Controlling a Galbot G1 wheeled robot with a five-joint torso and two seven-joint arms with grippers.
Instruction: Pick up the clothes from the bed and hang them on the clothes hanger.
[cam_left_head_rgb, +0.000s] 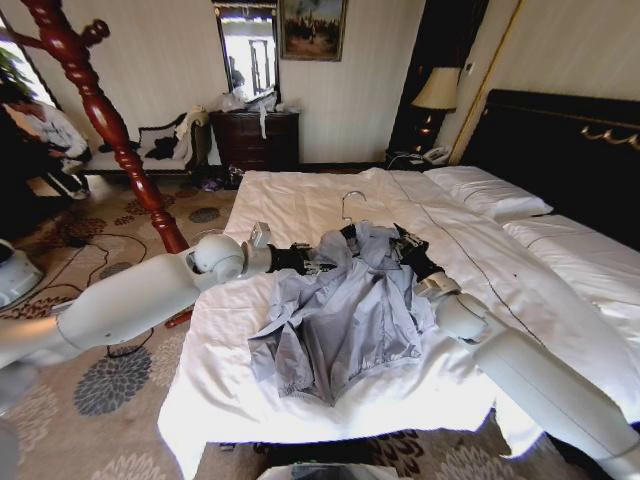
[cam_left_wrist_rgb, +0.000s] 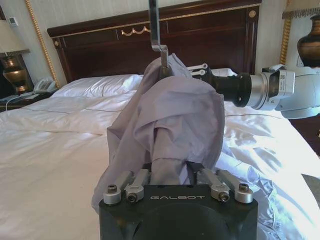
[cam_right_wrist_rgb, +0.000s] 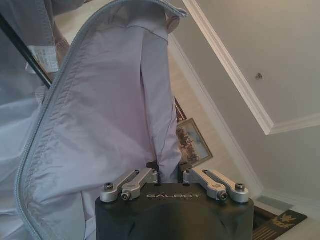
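Observation:
The pale grey-blue shirt (cam_left_head_rgb: 340, 320) is lifted at its collar above the white bed (cam_left_head_rgb: 290, 200), and its lower part drapes onto the duvet. The hanger's metal hook (cam_left_head_rgb: 350, 203) rises above the collar. My left gripper (cam_left_head_rgb: 325, 260) is closing on the shirt at one shoulder and my right gripper (cam_left_head_rgb: 400, 240) is shut on the other. In the left wrist view the fabric (cam_left_wrist_rgb: 170, 115) lies between my left gripper's still-open fingers, with the hook (cam_left_wrist_rgb: 156, 30) above. In the right wrist view my right gripper (cam_right_wrist_rgb: 169, 172) clamps the shirt (cam_right_wrist_rgb: 110, 110) beside the hanger's black bar (cam_right_wrist_rgb: 20, 47).
A reddish-brown wooden coat stand (cam_left_head_rgb: 110, 120) rises left of the bed over patterned carpet. The black headboard (cam_left_head_rgb: 570, 150) and pillows are at the right. A dark dresser (cam_left_head_rgb: 255, 135) and a lamp (cam_left_head_rgb: 437, 90) stand at the back wall.

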